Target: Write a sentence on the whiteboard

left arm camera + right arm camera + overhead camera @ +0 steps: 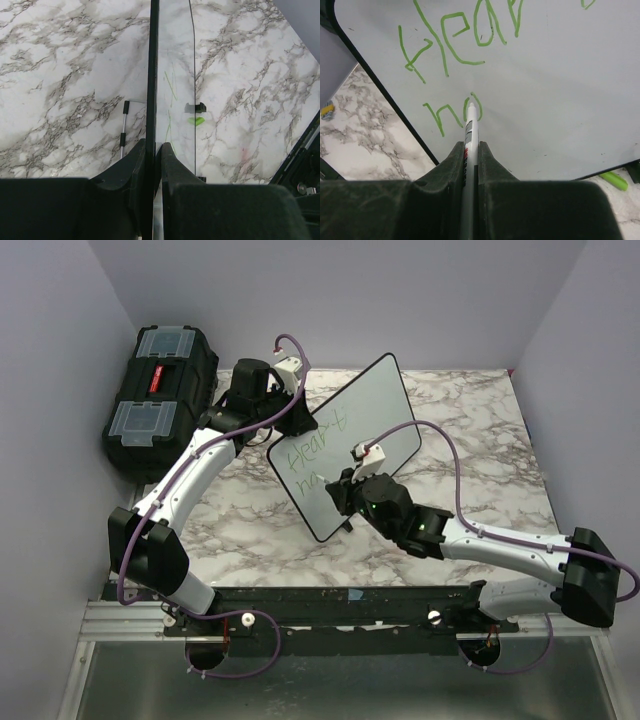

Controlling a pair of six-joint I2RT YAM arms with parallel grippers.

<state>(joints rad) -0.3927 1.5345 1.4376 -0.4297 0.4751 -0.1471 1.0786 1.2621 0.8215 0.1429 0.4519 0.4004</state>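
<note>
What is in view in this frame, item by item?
table: one, white and grey marble, under everything
toolbox: one, black with clear lid compartments, far left corner
whiteboard: one, white with black edge, tilted at centre
writing: two green lines, unfinished, on the whiteboard
marker: one, pale barrel, tip on the second line
green piece: one, bright green, perhaps the cap, on the table by the board's lower edge
arms: two, white and black, left, right
left fingers: black, shut on the whiteboard's edge
right fingers: black, shut on the marker

One whiteboard point(372, 418), one toolbox point(160, 395), one marker point(470, 136), perhaps one green cap point(614, 180).
</note>
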